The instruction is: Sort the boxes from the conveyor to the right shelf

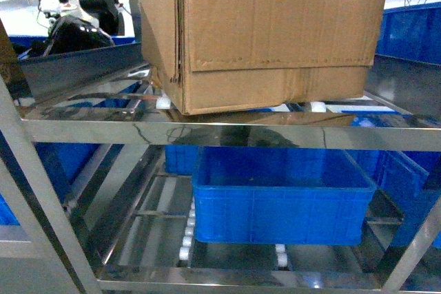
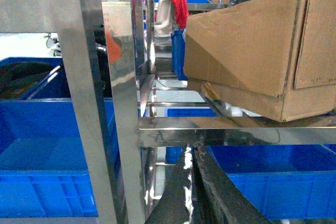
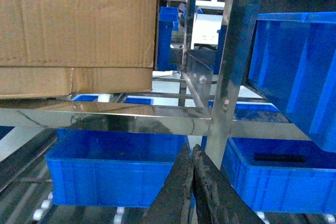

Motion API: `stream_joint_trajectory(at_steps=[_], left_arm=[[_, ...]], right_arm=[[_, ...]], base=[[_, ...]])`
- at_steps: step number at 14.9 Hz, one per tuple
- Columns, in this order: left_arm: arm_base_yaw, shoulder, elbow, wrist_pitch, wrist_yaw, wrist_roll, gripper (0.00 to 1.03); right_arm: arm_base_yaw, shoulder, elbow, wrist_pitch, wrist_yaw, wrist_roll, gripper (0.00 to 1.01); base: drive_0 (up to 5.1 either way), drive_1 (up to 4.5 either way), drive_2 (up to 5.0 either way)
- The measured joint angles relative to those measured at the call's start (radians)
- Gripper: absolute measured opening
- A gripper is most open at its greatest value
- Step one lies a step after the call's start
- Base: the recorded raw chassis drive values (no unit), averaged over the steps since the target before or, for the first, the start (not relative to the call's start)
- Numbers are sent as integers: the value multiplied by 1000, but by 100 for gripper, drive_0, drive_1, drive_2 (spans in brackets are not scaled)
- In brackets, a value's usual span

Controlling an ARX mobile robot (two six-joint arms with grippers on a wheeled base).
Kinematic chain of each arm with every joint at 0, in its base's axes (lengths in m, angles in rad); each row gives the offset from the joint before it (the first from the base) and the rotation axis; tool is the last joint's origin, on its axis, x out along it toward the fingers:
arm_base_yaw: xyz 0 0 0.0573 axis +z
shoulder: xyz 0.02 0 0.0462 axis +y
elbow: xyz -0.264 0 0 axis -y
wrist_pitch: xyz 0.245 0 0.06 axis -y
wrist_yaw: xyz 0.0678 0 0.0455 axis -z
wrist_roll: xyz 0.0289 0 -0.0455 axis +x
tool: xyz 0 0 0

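The large brown cardboard box [image 1: 269, 32] sits upright on an upper tier of the right shelf [image 1: 227, 132], its front bottom edge just behind the tier's shiny front rail. Its corrugated corner is frayed, and a dotted perforation line and a flap seam run across its face near the base. White roller wheels [image 1: 317, 107] show under it. The stainless-steel rack is much wider than the box and has more tiers below.

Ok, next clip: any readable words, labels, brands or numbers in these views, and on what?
None can be read.
Cardboard box: plain brown faces, no print or label visible.
Blue plastic bin: no marking visible.
Steel shelf frame: bare metal, only reflections.
Background clutter in the wrist views: too small and blurred to tell.
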Motion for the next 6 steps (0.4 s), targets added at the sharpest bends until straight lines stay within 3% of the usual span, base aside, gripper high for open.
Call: stream_joint_trajectory(at_steps=[3,4,5,6], left_arm=[[0,-39,0,-39,0,0,2],[0,-201,1,-200,0,0,2],[0,-199,0,-220,0,0,2],[0,-199,0,-217,0,0,2]], right_arm=[[0,-51,0,-50,0,0,2],[0,-90,0,-97,0,0,2],[0,-245,3,-234,0,0,2],[0,-245,1,-249,0,0,2]], base=[[0,0,0],[0,0,0],[0,0,0],[0,0,0]])
